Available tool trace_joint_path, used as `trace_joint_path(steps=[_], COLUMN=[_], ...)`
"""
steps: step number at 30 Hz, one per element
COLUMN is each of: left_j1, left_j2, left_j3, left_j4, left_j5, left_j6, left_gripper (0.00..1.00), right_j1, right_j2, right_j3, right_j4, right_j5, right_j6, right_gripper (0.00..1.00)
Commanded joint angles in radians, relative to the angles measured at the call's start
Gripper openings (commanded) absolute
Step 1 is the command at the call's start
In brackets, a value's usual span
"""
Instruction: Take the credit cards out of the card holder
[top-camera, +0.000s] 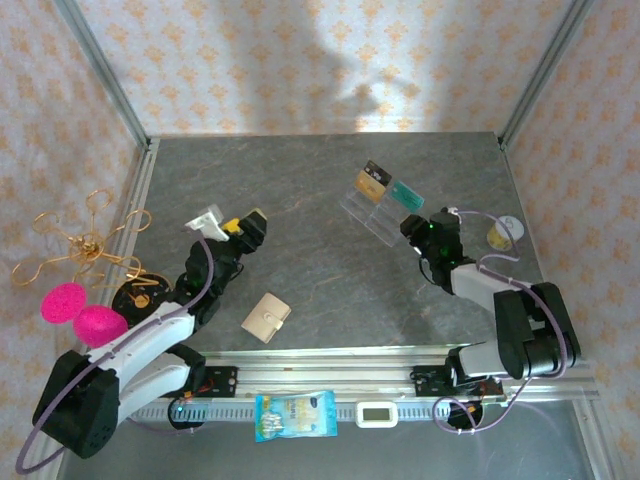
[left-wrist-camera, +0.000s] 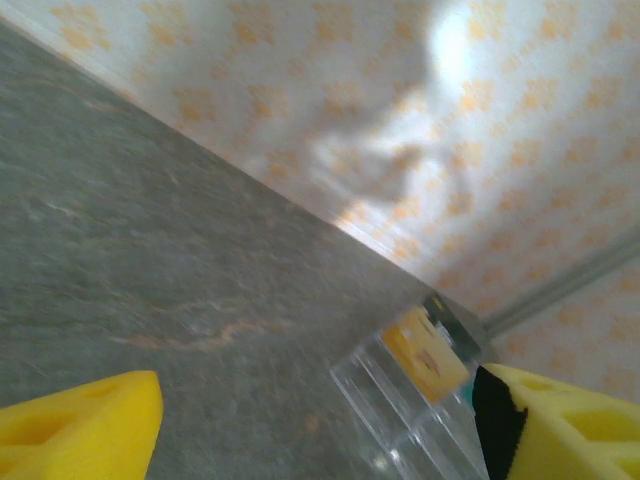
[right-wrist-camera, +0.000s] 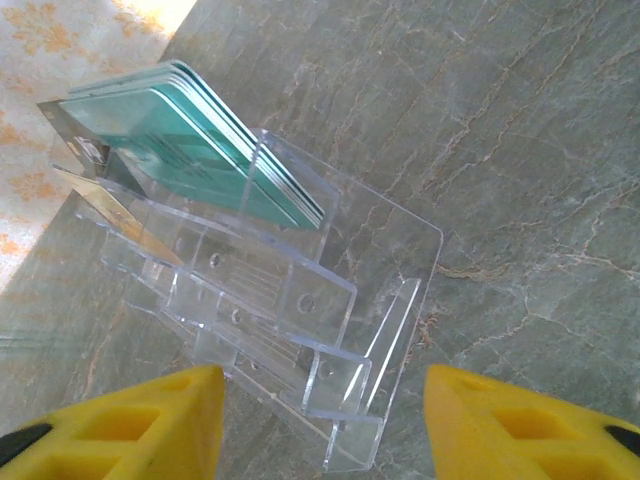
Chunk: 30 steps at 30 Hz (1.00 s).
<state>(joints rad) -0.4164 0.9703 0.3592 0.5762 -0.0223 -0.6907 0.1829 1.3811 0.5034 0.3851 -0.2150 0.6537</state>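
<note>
wallet (top-camera: 266, 318): tan, folded shut, flat on the table (top-camera: 330, 270) near its front edge, between the two arms, untouched.
cards: teal cards (right-wrist-camera: 200, 150) and a gold card (top-camera: 372, 180) stand in the clear rack (right-wrist-camera: 300, 290), well apart from the wallet.
left gripper (top-camera: 248, 225): jaws apart, empty, beyond the wallet.
right gripper (top-camera: 425, 230): jaws apart, empty, just beside the rack.
risk: the right fingers could knock the rack and spill its cards. pulled by one arm alone, the shut wallet may slide rather than open.

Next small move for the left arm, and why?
Probably bring the left gripper over to the card holder: it lies closed near the front edge, untouched. The left jaws stand open and empty, and that arm is nearer than the right gripper, which faces the acrylic rack.
</note>
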Motion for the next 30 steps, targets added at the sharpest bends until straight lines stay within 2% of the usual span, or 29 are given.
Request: trace_joint_path(steps=[1, 4, 6, 8, 17, 24, 30], left_j1=[-0.084, -0.125, -0.135, -0.137, -0.139, -0.142, -0.144], left_j2=[-0.019, -0.016, -0.024, -0.043, -0.076, -0.090, -0.111], left_j3=[0.004, 0.008, 0.005, -0.006, -0.013, 0.000, 0.016], left_j4=[-0.016, -0.032, -0.041, -0.042, -0.066, -0.097, -0.143], left_j5=[0.005, 0.016, 0.022, 0.021, 0.046, 0.060, 0.071], left_j6=[0.033, 0.050, 0.057, 0.059, 0.060, 0.055, 0.058], left_gripper=[0.72, 0.70, 0.73, 0.78, 0.78, 0.78, 0.79], right_j1=[0.005, 0.007, 0.009, 0.010, 0.010, 0.013, 0.015], right_j2=[0.034, 0.060, 0.075, 0.095, 0.190, 0.253, 0.326], right_j3=[0.029, 0.049, 0.060, 0.074, 0.141, 0.179, 0.246], right_j4=[0.032, 0.033, 0.036, 0.037, 0.038, -0.039, -0.172], right_j5=[-0.010, -0.018, -0.019, -0.020, -0.008, 0.026, 0.009], right_j6=[0.004, 0.005, 0.003, 0.000, 0.012, 0.018, -0.062], right_gripper=[0.52, 0.51, 0.49, 0.48, 0.39, 0.28, 0.22])
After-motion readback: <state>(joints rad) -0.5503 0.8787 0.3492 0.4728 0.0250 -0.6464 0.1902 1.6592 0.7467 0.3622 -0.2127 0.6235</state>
